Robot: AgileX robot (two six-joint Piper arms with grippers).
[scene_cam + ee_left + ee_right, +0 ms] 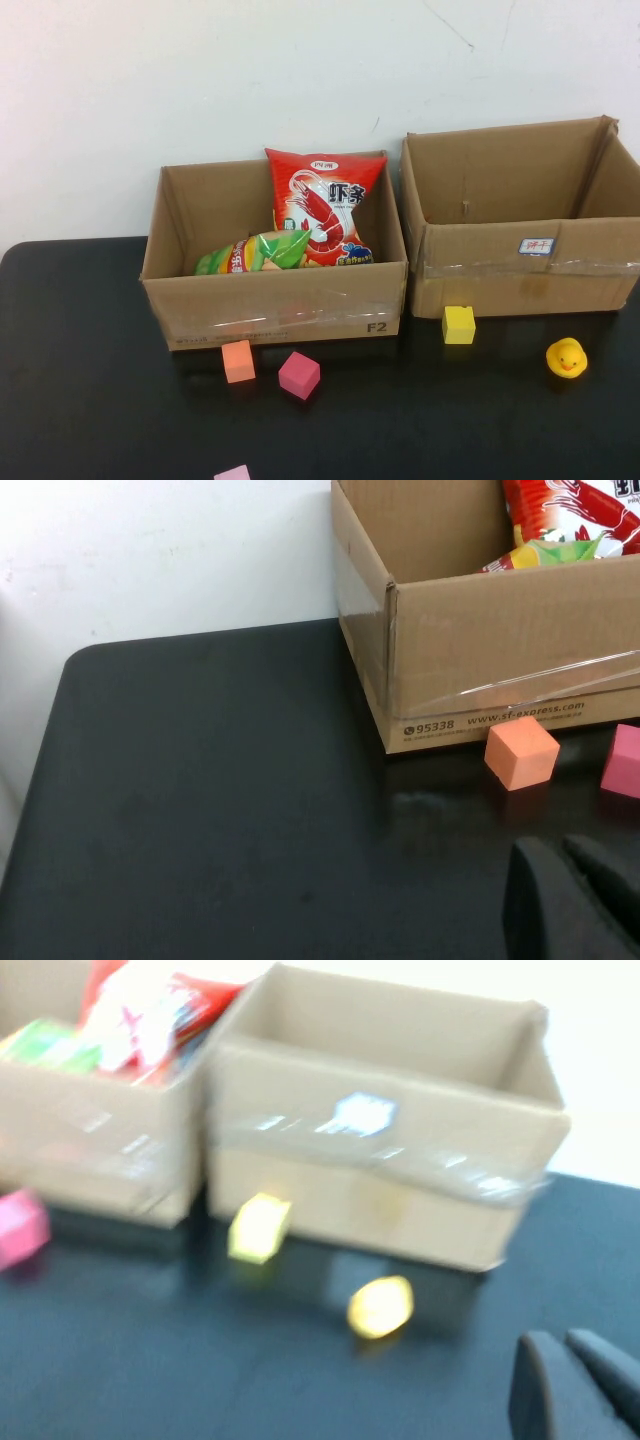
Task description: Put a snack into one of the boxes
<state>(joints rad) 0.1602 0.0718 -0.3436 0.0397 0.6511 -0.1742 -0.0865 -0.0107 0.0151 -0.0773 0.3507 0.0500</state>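
Note:
A red shrimp-chip bag (325, 205) stands inside the left cardboard box (275, 300), and a green snack bag (255, 252) lies in front of it in the same box. The right box (520, 265) looks empty. Neither arm shows in the high view. My left gripper (560, 845) is shut and empty, well above the black table in front of the left box's corner (500, 650). My right gripper (560, 1338) is shut and empty, in front of the right box (380, 1180).
An orange cube (238, 361), a magenta cube (299, 375) and a pink cube (232, 473) lie before the left box. A yellow cube (458, 324) and a yellow duck (566, 357) lie before the right box. A white wall stands behind.

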